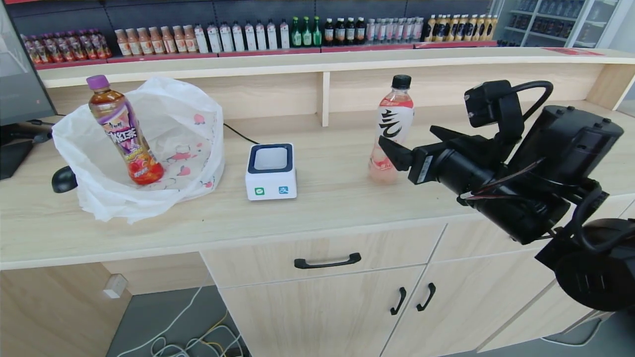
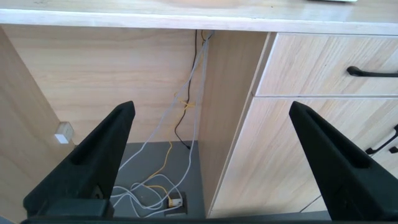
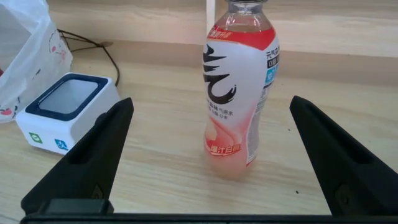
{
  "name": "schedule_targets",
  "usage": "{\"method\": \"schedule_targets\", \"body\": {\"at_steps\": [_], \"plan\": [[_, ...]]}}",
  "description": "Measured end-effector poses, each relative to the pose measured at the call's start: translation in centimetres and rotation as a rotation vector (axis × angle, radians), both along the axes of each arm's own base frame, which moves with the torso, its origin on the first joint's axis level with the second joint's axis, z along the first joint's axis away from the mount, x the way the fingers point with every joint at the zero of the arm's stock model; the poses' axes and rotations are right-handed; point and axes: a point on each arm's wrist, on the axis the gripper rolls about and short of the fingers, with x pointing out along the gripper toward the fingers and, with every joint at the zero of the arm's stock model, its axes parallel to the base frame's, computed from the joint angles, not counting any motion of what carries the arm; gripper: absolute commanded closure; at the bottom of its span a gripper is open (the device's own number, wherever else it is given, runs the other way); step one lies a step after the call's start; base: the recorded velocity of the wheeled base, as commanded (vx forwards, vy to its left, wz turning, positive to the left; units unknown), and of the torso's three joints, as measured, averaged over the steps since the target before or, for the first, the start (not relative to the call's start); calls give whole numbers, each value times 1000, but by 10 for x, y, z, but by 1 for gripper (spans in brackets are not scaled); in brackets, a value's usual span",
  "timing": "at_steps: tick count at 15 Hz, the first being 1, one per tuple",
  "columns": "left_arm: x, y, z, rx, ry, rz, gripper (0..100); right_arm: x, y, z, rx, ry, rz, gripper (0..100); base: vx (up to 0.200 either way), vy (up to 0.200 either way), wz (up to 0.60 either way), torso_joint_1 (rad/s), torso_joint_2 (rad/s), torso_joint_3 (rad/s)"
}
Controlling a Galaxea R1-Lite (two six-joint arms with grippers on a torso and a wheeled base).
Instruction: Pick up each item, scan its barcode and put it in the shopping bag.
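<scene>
Two hands are gaping wide: the right hand (image 1: 417, 143) just before the pink bottle (image 1: 392, 129) standing on the desk (image 1: 327, 201), the left hand (image 2: 212, 109) below it. The tea bottle (image 1: 124, 130) is leaning inside the shopping bag (image 1: 194, 126).

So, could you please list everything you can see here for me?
shopping bag: one, white, left on the counter
tea bottle: one, brown with purple cap, tilted inside the shopping bag
scanner: one, white with dark rim, mid-counter
pink bottle: one, black cap, upright right of the scanner
mouse: one, black, beside the shopping bag
shelf bottles: many, mixed colours, far behind
right end effector: black, open, facing the pink bottle
left end effector: black, open, below the counter
</scene>
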Motion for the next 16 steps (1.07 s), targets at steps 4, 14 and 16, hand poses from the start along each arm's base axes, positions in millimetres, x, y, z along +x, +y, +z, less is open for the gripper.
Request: {"method": "schedule_targets", "body": {"at_steps": [4, 14, 16], "plan": [[0, 0, 0, 0, 0, 0, 0, 13, -5, 1, -2, 1, -28, 0, 0, 0, 0, 0, 0, 0], [0, 0, 0, 1, 0, 0, 0, 57, 0, -5, -1, -13, -30, 0, 0, 0, 0, 0, 0, 0], [0, 0, 0, 0, 0, 0, 0, 63, 4, -8, -2, -10, -24, 0, 0, 0, 0, 0, 0, 0]]}}
